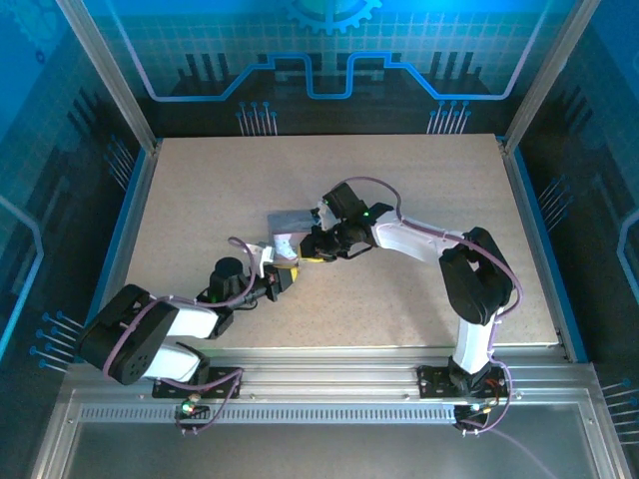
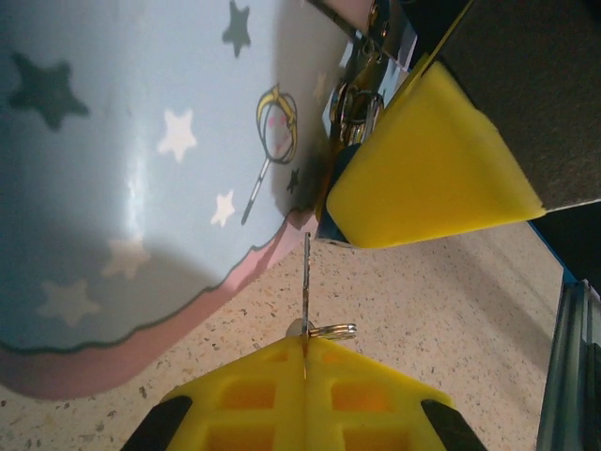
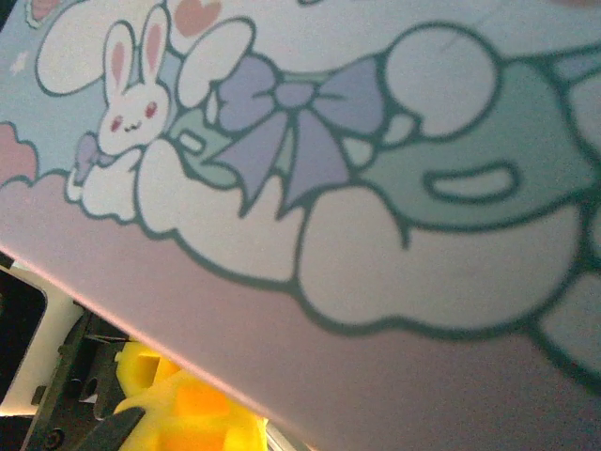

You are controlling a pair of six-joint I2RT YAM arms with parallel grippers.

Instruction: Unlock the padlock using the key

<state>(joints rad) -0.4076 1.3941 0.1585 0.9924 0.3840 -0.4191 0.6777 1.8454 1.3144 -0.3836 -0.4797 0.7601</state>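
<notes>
Alignment: your left gripper [image 2: 305,362], closed on the key [image 2: 306,282], aims its blade at the padlock [image 2: 357,105], which the right gripper [image 1: 318,249] seemingly clamps steady for insertion.

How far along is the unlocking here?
Done: left gripper is shut on the key. In hand: key tip meets the underside of the padlock, beside the right gripper and the tin; entry unclear. Left: turning, shackle opening.

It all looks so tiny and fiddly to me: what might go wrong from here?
The key is a thin sliver pinched at its end by the left tool; if its tip misses the padlock, it may twist or slip out. The tin lies right beside them and might get pushed.
</notes>
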